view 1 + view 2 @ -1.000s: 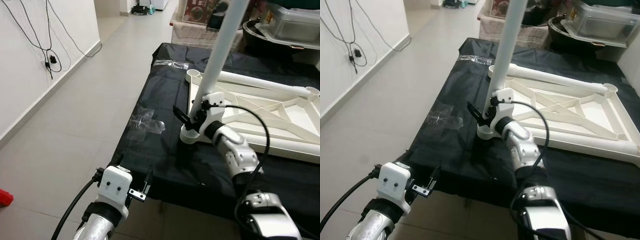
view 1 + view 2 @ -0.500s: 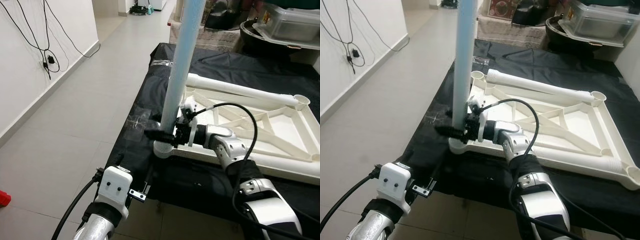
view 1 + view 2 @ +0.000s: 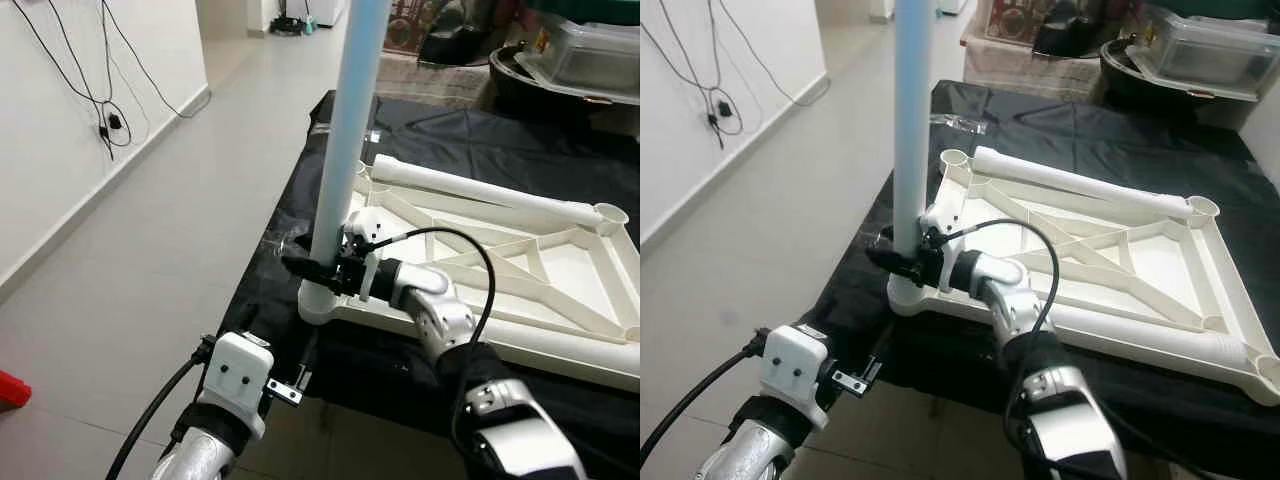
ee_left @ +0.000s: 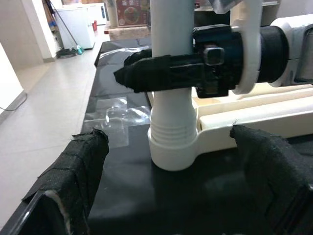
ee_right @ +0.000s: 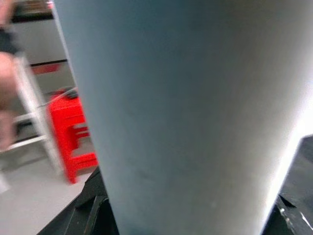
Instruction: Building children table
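While gripped, table leg [image 3: 345, 130] cut off, right hand [image 3: 318, 268]

A black cloth [image 3: 480, 150] covers the work surface, with a crinkled piece of clear plastic film [image 4: 115, 120] lying on it near its edge. Black cables [image 3: 105, 95] hang down the white wall [image 3: 60, 150] to a plug at a socket. The floor [image 3: 170, 250] is pale grey tile. A clear plastic storage box [image 3: 1210, 45] sits beyond the cloth. A red plastic stool [image 5: 73, 132] stands on the floor.
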Controlling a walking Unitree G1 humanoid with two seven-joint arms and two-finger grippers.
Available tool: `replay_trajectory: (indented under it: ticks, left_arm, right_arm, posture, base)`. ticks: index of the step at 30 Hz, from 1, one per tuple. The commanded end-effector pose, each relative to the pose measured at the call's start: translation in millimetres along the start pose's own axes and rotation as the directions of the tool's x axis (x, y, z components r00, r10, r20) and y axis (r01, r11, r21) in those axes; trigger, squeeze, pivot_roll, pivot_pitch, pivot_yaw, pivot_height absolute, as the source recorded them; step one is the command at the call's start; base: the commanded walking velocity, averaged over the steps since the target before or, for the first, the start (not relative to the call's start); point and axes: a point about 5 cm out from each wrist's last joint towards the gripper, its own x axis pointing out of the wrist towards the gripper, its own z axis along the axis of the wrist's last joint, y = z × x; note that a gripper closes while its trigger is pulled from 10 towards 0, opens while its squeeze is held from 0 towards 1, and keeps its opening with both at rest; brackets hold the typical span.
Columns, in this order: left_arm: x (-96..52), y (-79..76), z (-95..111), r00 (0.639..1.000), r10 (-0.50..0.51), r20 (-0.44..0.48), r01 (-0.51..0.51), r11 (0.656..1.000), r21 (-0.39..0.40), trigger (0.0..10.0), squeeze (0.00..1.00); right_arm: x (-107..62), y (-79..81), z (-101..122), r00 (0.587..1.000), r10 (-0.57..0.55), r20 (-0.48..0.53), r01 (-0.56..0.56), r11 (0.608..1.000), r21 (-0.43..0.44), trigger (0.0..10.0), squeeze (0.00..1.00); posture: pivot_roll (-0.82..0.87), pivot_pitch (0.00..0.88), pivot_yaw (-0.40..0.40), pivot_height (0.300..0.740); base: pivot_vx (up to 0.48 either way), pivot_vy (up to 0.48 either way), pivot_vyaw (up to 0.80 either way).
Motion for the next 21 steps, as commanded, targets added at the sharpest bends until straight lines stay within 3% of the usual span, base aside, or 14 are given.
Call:
replay_trajectory:
  ticks: [1,2,3,4,5,7,9,14,16,17,18,19,20,21]
  left_arm:
    - [-0.3,0.8,-4.4,1.0,-0.001,-0.012,0.001,1.0,-0.001,10.0,0.0]
    - [-0.3,0.8,-4.4,1.0,-0.001,-0.012,0.001,1.0,-0.001,10.0,0.0]
    - [0.1,2.4,-6.0,1.0,0.002,-0.017,-0.002,1.0,0.001,10.0,0.0]
    - [0.5,3.3,-6.9,1.0,0.002,-0.019,-0.002,1.0,0.003,10.0,0.0]
    - [0.5,3.3,-6.9,1.0,0.002,-0.019,-0.002,1.0,0.003,10.0,0.0]
    - [1.8,3.6,-8.0,1.0,-0.002,-0.021,0.002,1.0,0.007,10.0,0.0]
    - [2.2,3.3,-8.0,1.0,-0.003,-0.02,0.003,1.0,0.008,10.0,0.0]
    - [2.3,2.7,-7.9,1.0,-0.005,-0.018,0.005,1.0,0.009,10.0,0.0]
    - [1.7,2.2,-8.1,1.0,-0.007,-0.016,0.008,1.0,0.009,10.0,0.0]
    - [1.7,2.2,-8.1,1.0,-0.007,-0.016,0.008,1.0,0.009,10.0,0.0]
    - [1.6,1.8,-8.7,1.0,-0.009,-0.018,0.009,1.0,0.008,10.0,0.0]
    - [1.7,1.6,-8.8,1.0,-0.01,-0.018,0.01,1.0,0.007,10.0,0.0]
    - [1.7,1.6,-8.8,1.0,-0.01,-0.018,0.01,1.0,0.007,10.0,0.0]
    - [1.8,1.5,-9.1,1.0,-0.011,-0.019,0.011,1.0,0.006,10.0,0.0]
  right_arm:
    - [-10.5,-7.9,-14.4,0.974,-0.214,-0.08,0.214,0.977,0.003,0.0,0.0]
    - [-10.5,-7.9,-14.4,0.974,-0.214,-0.08,0.214,0.977,0.003,0.0,0.0]
    - [-17.5,-11.8,-17.0,0.897,-0.432,-0.096,0.434,0.901,-0.002,0.0,0.0]
    - [-28.5,-13.9,-18.1,0.77,-0.63,-0.105,0.63,0.776,-0.037,0.0,0.0]
    - [-28.5,-13.9,-18.1,0.77,-0.63,-0.105,0.63,0.776,-0.037,0.0,0.0]
    - [-55.1,3.8,-18.1,0.404,-0.91,-0.094,0.912,0.409,-0.04,0.0,0.0]
    - [-55.2,10.0,-18.0,0.361,-0.928,-0.098,0.931,0.364,-0.019,0.0,0.0]
    - [-41.6,24.2,-18.6,0.336,-0.934,-0.118,0.942,0.336,0.025,0.0,0.0]
    - [-25.1,32.8,-18.5,0.409,-0.904,-0.123,0.912,0.404,0.067,0.0,0.0]
    - [-25.1,32.8,-18.5,0.409,-0.904,-0.123,0.912,0.404,0.067,0.0,0.0]
    - [-17.4,38.5,-15.0,0.467,-0.879,-0.099,0.884,0.461,0.072,10.0,0.0]
    - [-15.2,41.2,-13.0,0.498,-0.864,-0.08,0.867,0.493,0.075,10.0,0.84]
    - [-15.2,41.2,-13.0,0.498,-0.864,-0.08,0.867,0.493,0.075,10.0,0.84]
    - [-11.6,44.4,-12.2,0.55,-0.833,-0.062,0.834,0.544,0.093,10.0,1.0]
  posture:
    - [0.13,0.077,-0.056,0.74]
    - [0.13,0.077,-0.056,0.74]
    - [0.13,0.075,-0.05,0.74]
    - [0.12,0.074,-0.049,0.74]
    - [0.12,0.074,-0.049,0.74]
    - [0.13,0.066,-0.046,0.74]
    - [0.13,0.064,-0.049,0.74]
    - [0.13,0.062,-0.05,0.74]
    - [0.13,0.059,-0.052,0.74]
    - [0.13,0.059,-0.052,0.74]
    - [0.13,0.058,-0.052,0.74]
    - [0.12,0.057,-0.053,0.74]
    - [0.12,0.057,-0.053,0.74]
    - [0.12,0.058,-0.051,0.74]
  base:
    - [0.0,0.0,0.0]
    - [0.0,0.0,0.0]
    - [0.0,0.0,0.0]
    - [0.0,0.0,0.0]
    - [0.0,0.0,0.0]
    - [0.0,0.0,0.0]
    - [0.0,0.0,0.0]
    - [0.0,0.0,0.0]
    - [0.0,0.0,0.0]
    - [0.0,0.0,0.0]
    - [0.0,0.0,0.0]
    - [0.0,0.0,0.0]
    - [0.0,0.0,0.0]
    - [0.0,0.0,0.0]
